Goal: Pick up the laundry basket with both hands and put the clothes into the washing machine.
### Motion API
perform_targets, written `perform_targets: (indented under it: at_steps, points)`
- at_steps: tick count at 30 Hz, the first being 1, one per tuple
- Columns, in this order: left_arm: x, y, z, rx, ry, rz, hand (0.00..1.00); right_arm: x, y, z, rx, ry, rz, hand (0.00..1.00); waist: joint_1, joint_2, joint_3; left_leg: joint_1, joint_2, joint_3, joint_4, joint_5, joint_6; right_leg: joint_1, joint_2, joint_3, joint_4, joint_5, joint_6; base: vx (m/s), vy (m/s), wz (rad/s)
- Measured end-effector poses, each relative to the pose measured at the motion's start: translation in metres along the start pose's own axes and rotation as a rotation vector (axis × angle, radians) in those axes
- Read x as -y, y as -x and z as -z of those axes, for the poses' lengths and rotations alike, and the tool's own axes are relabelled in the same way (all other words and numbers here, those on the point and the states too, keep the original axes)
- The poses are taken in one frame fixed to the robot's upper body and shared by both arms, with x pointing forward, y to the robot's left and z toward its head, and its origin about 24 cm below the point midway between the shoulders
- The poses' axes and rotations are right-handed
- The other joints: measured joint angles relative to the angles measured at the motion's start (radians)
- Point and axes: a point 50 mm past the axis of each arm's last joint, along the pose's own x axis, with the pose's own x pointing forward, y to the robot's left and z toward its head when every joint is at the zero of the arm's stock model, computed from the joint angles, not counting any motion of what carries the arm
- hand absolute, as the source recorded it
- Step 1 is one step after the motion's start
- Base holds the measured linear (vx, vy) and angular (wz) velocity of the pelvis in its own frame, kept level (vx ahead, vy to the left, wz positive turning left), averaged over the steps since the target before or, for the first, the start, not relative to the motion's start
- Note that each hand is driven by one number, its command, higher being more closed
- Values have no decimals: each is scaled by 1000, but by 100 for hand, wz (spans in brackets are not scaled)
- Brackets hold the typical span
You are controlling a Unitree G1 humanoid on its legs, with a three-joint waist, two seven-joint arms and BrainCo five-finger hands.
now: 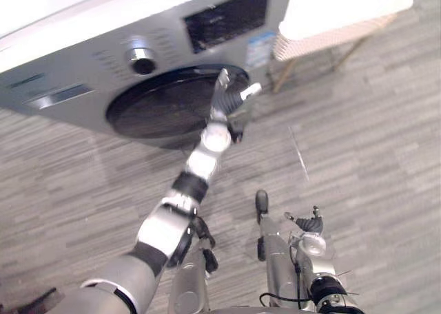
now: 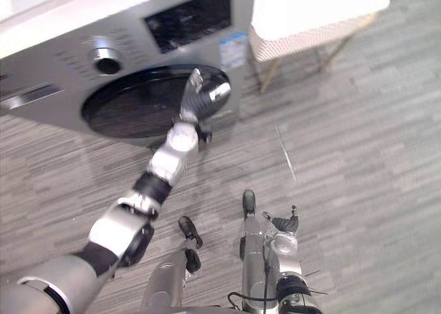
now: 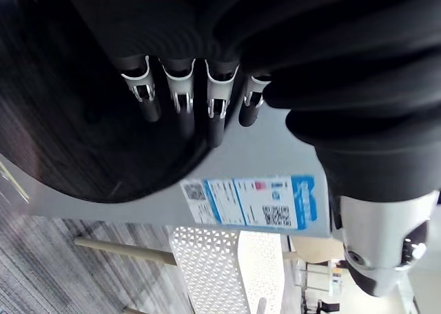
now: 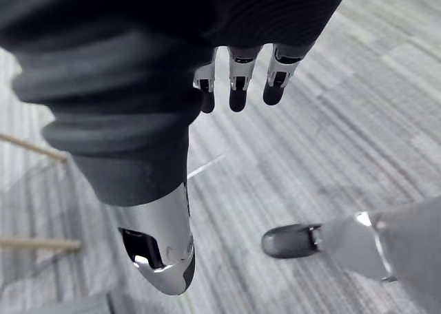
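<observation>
The washing machine [image 1: 83,59] stands on the grey plank floor [image 1: 358,135] with its round dark door [image 1: 165,104] closed. The left hand [image 1: 231,106] is stretched out to the door's right rim. In its wrist view the fingers [image 3: 216,114] are straight and loosely spread, their dark tips over the edge of the glass, holding nothing. Whether they actually touch the rim I cannot tell. The right hand [image 1: 309,224] hangs low near the body over bare floor, fingers relaxed and empty, so neither of the 2 hands carries basket or clothes. A white perforated piece on wooden legs [image 1: 324,38] sits just beside the machine; whether it is the laundry basket or a seat I cannot say. The step in hand looks like opening the door. To do it well, the fingertips should hook behind the rim on this right side rather than press flat on the glass. The pull should then follow the door's arc outward — a straight tug risks the tips slipping off — while the right hand keeps well out of the swing.
</observation>
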Motion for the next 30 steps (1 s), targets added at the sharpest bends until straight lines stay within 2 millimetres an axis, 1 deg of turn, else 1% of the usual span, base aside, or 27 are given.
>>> perform_targets:
  at_steps: [1,2,3,4,5,6,7,9,10,12,14,15,16,17,18,20,21,22,23,24,25,26,27,28,29,30]
  points:
    - [1,9,9,-22,15,13,0,0,0,0,0,1,-3,0,13,0,-4,8,-1,-11,-2,0,0,11,-2,-11,9,-10,1,37,25,74]
    - [6,29,27,-80,49,47,0,1,-1,-1,0,6,-10,0,27,1,-9,33,-6,-39,-7,0,0,50,-9,-39,16,-28,7,67,47,67]
    - [8,49,49,-163,87,71,0,1,-1,2,-15,16,-23,0,30,1,-37,51,-15,-63,-19,1,0,79,-18,-63,17,-36,10,88,65,64]
    - [7,59,59,-204,99,71,0,1,-1,4,-21,22,-26,0,30,0,-57,56,-21,-71,-25,1,0,88,-22,-71,14,-37,11,105,86,52]
    - [7,77,77,-283,122,72,0,0,-2,9,-47,39,-38,0,29,3,-94,66,-36,-87,-36,3,3,108,-27,-88,0,-39,14,112,61,46]
    - [5,90,93,-349,129,71,0,0,-3,15,-72,73,-47,0,29,7,-105,82,-51,-109,-40,4,4,145,-31,-109,-20,-36,19,104,62,47]
    - [1,95,100,-383,126,59,0,0,-3,18,-85,93,-55,0,30,8,-106,92,-53,-120,-41,4,4,167,-35,-118,-31,-34,23,66,49,53]
    - [-19,114,132,-531,119,-31,0,0,-2,29,-124,145,-75,0,41,10,-109,106,-71,-174,-40,9,6,227,-42,-174,-56,-32,25,22,55,63]
    - [-26,118,139,-566,119,-64,0,-1,-1,31,-132,156,-82,0,43,10,-109,106,-73,-186,-40,12,6,235,-43,-191,-58,-32,25,1,37,74]
    - [-53,140,165,-709,98,-185,0,-4,0,38,-170,207,-111,0,45,11,-109,84,-88,-252,-41,41,3,260,-53,-263,-62,-33,26,-31,31,84]
    - [-70,155,177,-787,60,-250,0,-3,-1,38,-173,226,-111,0,48,11,-109,60,-100,-267,-42,67,7,267,-66,-314,-61,-34,27,-70,60,96]
    - [-80,171,186,-857,17,-291,0,1,-4,38,-175,237,-102,0,48,15,-111,33,-105,-237,-43,89,30,277,-84,-376,-58,-41,37,-110,126,111]
    - [-84,176,189,-880,10,-310,0,3,-5,38,-175,240,-96,0,51,17,-113,23,-104,-207,-43,93,40,281,-88,-395,-53,-44,40,-118,152,113]
    - [-88,185,193,-914,-1,-332,0,6,-6,38,-176,242,-88,0,55,17,-113,13,-99,-137,-37,83,54,290,-95,-431,-44,-50,47,-104,202,98]
    - [-93,200,199,-970,-22,-367,0,8,-6,39,-179,247,-83,0,67,12,-110,6,-88,-56,-6,54,88,310,-113,-474,-24,-68,61,-55,174,94]
    - [-96,217,205,-1025,-23,-404,0,9,-6,40,-179,257,-84,0,76,-1,-114,-3,-106,-55,23,38,109,327,-137,-497,-6,-81,85,-1,162,63]
    - [-100,231,207,-1063,-25,-439,0,6,-6,38,-170,262,-93,0,84,-12,-120,-17,-121,-61,43,14,119,330,-153,-511,6,-87,101,38,195,50]
    - [-105,236,208,-1076,-22,-480,0,3,-6,36,-156,282,-106,0,98,-17,-120,-28,-131,-53,75,-10,130,339,-171,-525,16,-91,107,48,194,47]
    - [-106,239,209,-1085,-25,-488,0,2,-5,36,-152,295,-113,0,103,-20,-118,-30,-137,-51,94,-26,135,345,-181,-526,22,-96,114,71,188,46]
    - [-109,245,209,-1098,-18,-517,0,-4,-3,36,-144,316,-142,0,109,-24,-119,-37,-147,-41,145,-66,146,358,-209,-529,53,-117,138,105,246,38]
    - [-110,252,210,-1112,-14,-537,0,-8,-1,38,-140,336,-166,0,119,-29,-118,-43,-158,-37,204,-106,158,360,-247,-532,104,-136,144,123,254,30]
    - [-111,256,211,-1122,-16,-544,0,-10,0,39,-140,348,-176,0,125,-35,-120,-47,-167,-38,234,-131,165,363,-270,-531,142,-146,146,169,262,26]
    - [-112,265,212,-1142,-13,-562,0,-14,2,41,-136,376,-197,0,124,-41,-123,-45,-187,-54,274,-170,187,357,-325,-526,249,-164,126,154,178,27]
    - [-111,268,212,-1152,-7,-573,0,-15,3,41,-135,387,-207,0,123,-39,-124,-40,-197,-67,280,-179,192,337,-358,-517,336,-166,68,219,248,52]
    - [-110,275,213,-1170,-7,-581,0,-16,4,43,-139,405,-226,0,121,-35,-124,-9,-216,-97,276,-187,207,269,-409,-445,527,-127,-103,248,279,73]
    - [-111,279,213,-1181,-11,-586,0,-17,5,43,-135,415,-240,0,119,-33,-122,17,-225,-145,277,-196,219,187,-393,-291,696,-110,-121,258,247,84]
